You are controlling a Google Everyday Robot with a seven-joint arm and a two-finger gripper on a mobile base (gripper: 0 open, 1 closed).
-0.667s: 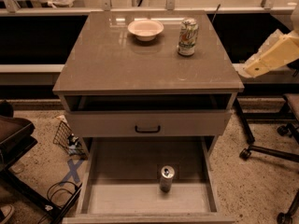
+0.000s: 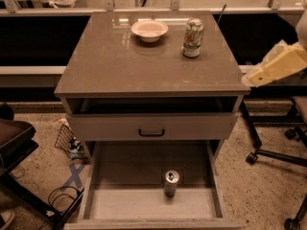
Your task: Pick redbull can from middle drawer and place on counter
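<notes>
The redbull can (image 2: 171,183) stands upright on the pale floor of the open middle drawer (image 2: 120,205), near its centre, silver top facing up. The counter (image 2: 110,61) is the glossy grey-brown slab on top of the cabinet. My gripper (image 2: 274,65) is the pale yellow part at the right edge of the camera view. It hangs in the air just right of the counter's right edge, far above the drawer and the can, and holds nothing that I can see.
A white bowl (image 2: 149,30) and a green-and-white soda can (image 2: 193,38) stand at the back of the counter. The upper drawer front with a black handle (image 2: 151,132) juts out slightly. Office chair legs (image 2: 268,155) are at right, and a wire basket (image 2: 67,140) and cables at left.
My gripper has dropped very slightly at the right edge. The can, the drawers and the things on the counter have not moved.
</notes>
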